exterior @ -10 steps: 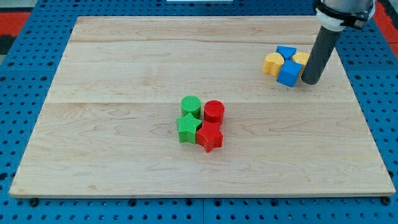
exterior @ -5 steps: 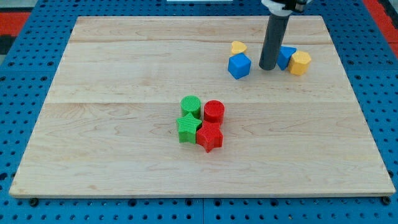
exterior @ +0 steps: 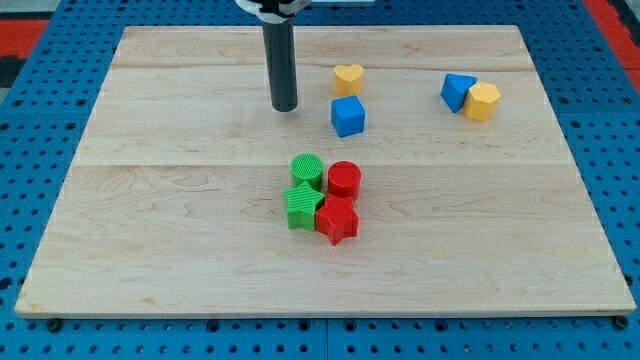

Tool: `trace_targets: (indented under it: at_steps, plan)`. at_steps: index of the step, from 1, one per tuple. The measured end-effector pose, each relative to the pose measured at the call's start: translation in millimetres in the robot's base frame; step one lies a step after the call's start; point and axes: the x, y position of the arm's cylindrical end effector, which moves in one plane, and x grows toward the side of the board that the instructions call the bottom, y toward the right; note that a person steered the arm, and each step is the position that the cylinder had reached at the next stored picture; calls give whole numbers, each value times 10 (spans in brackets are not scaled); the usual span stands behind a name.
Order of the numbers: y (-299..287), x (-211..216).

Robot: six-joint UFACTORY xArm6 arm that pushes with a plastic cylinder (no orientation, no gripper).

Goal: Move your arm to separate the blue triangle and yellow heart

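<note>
The blue triangle (exterior: 457, 91) lies at the upper right of the wooden board (exterior: 150, 200), touching a yellow hexagon block (exterior: 483, 101) on its right. The yellow heart (exterior: 347, 78) lies well to the left of them, near the top middle, with a blue cube (exterior: 348, 116) just below it. My tip (exterior: 285, 106) rests on the board left of the heart and the blue cube, apart from both.
A cluster sits at the board's middle: a green cylinder (exterior: 307, 170), a green star (exterior: 302, 206), a red cylinder (exterior: 344, 179) and a red star (exterior: 338, 220), all touching. Blue pegboard surrounds the board.
My tip swept from the right cluster leftward across the top of the board. The yellow heart and blue cube slid left with it; the blue triangle and yellow hexagon stayed at the right.
</note>
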Motion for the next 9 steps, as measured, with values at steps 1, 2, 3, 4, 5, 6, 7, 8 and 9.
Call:
trace_targets:
  at_steps: [1,2,3,4,5,6,7,8,9]
  plan:
    - [446,-3]
    - [726,22]
    - [726,205]
    - [923,210]
    - [1498,210]
    - [1854,212]
    - [1851,386]
    - [1385,453]
    - [653,399]
